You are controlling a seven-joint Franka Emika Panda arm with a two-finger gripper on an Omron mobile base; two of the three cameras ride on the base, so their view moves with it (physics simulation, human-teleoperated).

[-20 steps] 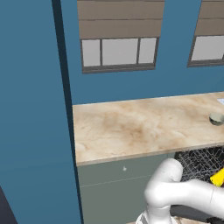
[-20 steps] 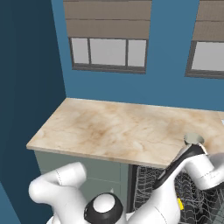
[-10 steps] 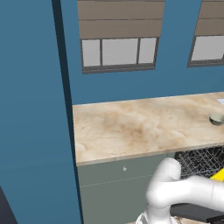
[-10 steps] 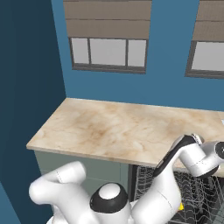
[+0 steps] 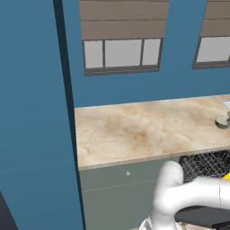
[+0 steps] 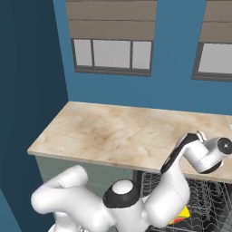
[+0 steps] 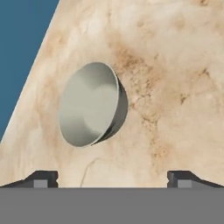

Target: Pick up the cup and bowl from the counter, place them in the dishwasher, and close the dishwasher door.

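Risen from the dishwasher [image 6: 208, 206], my gripper [image 7: 112, 177] hangs wide, empty; cup [image 6: 181, 213] racked, bowl [image 7: 92, 104] and door left

Pale grey bowl [image 7: 89, 105]; beige-tan marbled counter [image 5: 134, 130]; yellow cup [image 6: 182, 213]; grey-green cabinet front [image 5: 121, 188].

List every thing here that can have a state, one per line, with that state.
Pale grey shallow round bowl: on the beige marbled stone counter, not held.
Small bright yellow cup: down in the dishwasher's wire-mesh rack.
Dishwasher: open, rack exposed.
Two-finger gripper: open, apart from the bowl.
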